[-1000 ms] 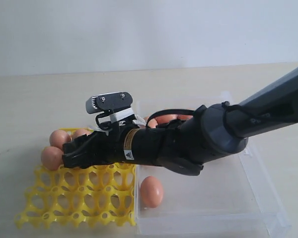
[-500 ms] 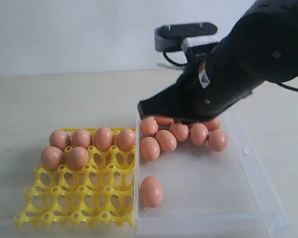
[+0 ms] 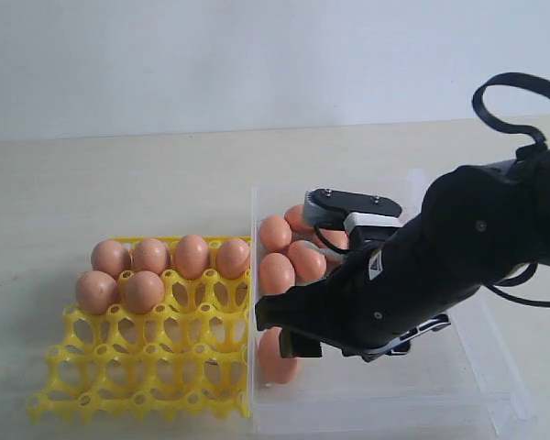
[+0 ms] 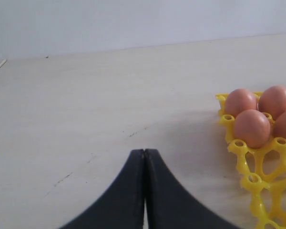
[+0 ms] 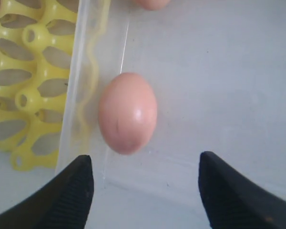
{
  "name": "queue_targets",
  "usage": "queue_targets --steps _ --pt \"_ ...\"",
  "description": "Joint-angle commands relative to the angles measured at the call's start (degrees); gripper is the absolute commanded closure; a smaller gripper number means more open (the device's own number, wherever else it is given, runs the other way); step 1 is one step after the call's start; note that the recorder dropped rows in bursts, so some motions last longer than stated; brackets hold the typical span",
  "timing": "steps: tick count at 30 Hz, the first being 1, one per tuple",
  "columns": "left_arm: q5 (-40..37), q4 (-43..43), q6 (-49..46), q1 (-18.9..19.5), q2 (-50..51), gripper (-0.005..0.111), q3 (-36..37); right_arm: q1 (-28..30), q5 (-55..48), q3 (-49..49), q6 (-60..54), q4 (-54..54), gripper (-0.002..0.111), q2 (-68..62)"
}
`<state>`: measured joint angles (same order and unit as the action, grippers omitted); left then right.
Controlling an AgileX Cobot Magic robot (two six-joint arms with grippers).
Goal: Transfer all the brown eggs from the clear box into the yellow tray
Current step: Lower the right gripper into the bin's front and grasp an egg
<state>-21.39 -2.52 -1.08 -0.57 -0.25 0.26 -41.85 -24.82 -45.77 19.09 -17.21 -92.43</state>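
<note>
I can read no words or numbers anywhere. The only marking is a small white sticker (image 3: 375,266) bearing a triangle sign, at nine o'clock on my right arm's black casing (image 3: 458,261); its print is too small to read.

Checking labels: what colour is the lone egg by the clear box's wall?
Plain orange-brown; the smooth oval egg shows best in the right wrist view.

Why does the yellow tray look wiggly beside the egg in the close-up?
Right wrist view: the wall of the clear box bends light, so the yellow tray shows through as a wavy streak; the egg is sharp, slightly shiny; the right gripper looks soft. Left wrist view: even light, faint shadow beside the tray.
</note>
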Motion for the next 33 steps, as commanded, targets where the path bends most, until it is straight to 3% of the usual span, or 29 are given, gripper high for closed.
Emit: queue_targets --steps 1,25,29,33 --pt "0.05 -0.17 -0.16 0.15 0.25 0.107 -0.26 0.35 4.62 -0.15 -1.07 -0.36 0.046 -3.12" --pt "0.05 -0.17 -0.16 0.15 0.25 0.107 -0.26 -0.15 5.55 -5.51 -1.07 0.27 0.047 -12.31" --pt "0.05 -0.17 -0.16 0.15 0.25 0.107 -0.26 -0.15 7.29 -5.51 -1.07 0.27 0.063 -13.04" --pt "0.05 -0.17 -0.16 0.15 0.25 0.107 -0.26 -0.15 7.78 -5.51 -1.17 1.29 0.096 -13.40"
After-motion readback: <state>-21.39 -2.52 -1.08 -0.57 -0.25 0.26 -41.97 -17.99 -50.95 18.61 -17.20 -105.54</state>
